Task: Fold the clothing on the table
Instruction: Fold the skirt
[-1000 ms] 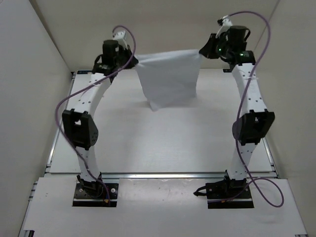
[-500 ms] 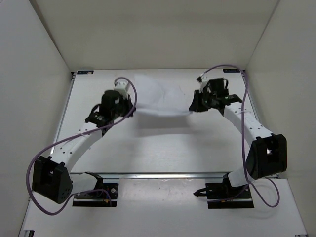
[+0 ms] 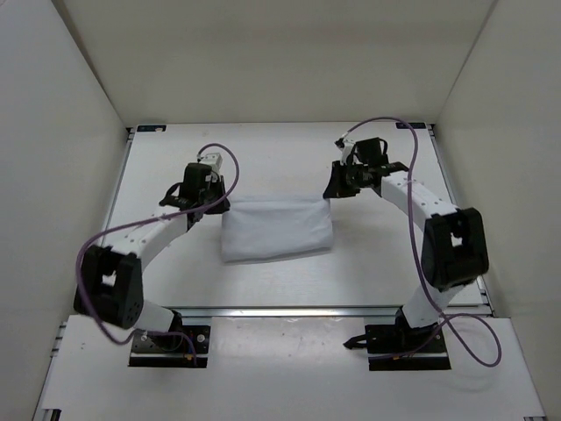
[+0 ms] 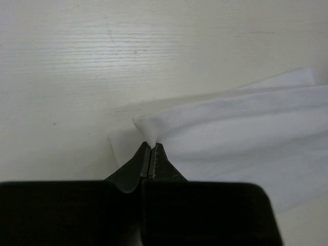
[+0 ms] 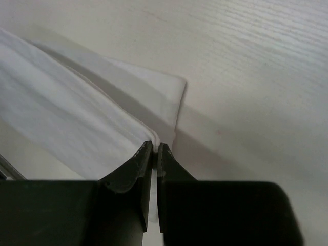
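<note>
Clothing lies between left end effector and right end effector, both pinching corners.

Clothing: white fabric at centre frame, its upper edge held up off the table, forming a wide, roughly rectangular band with a slightly rounded lower edge.

Left gripper: low over the table, meeting the fabric's upper left corner.

Right gripper: low over the table, meeting the fabric's upper right corner.

Both arms are bent, the left elbow at lower left and the right elbow at mid right. Purple cables loop along each arm. Black base plates sit near the bottom edge.
</note>
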You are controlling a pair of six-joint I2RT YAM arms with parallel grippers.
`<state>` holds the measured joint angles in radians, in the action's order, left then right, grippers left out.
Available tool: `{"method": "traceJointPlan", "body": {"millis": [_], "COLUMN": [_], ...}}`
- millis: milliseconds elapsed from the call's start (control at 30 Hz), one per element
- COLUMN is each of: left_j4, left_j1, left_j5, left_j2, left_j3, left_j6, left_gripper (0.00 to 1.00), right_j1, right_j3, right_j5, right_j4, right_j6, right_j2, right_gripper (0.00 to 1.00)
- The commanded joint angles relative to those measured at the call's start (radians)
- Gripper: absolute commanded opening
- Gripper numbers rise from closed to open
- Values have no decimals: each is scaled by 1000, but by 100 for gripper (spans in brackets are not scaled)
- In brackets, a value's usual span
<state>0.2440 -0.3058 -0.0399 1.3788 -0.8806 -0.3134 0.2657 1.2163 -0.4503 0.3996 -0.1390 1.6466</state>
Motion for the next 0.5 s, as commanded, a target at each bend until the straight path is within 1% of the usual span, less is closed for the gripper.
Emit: {"method": "traceJointPlan", "body": {"millis": [0, 100, 167, 200, 267, 367, 467], "left_j4": [-54, -52, -72, -74, -63, -58, -55], "left_j1": [34, 42, 39, 37, 33, 31, 36], "left_j5": [26, 29, 23, 37, 38, 38, 64], "left_j2": [141, 235, 270, 288, 316, 319, 301], "left_j3": [-63, -89, -90, -92, -109, -101, -80], "left_j6": [23, -3, -10, -10, -9, -23, -27], "left_gripper": [0, 0, 0, 0, 0, 0, 0], "right_j1": [-22, -31, -22, -23, -20, -8, -19], "right_j3": [119, 221, 283, 301, 397, 463, 473], "right_j5": [-25, -50, -51, -51, -41, -47, -63], "right_j4": [-64, -58, -39, -24, 7, 35, 25], "right_j6": [3, 10, 27, 26, 50, 56, 38], "right_j2": [120, 244, 333, 353, 425, 478, 493], "right_gripper": [0, 0, 0, 0, 0, 0, 1]}}
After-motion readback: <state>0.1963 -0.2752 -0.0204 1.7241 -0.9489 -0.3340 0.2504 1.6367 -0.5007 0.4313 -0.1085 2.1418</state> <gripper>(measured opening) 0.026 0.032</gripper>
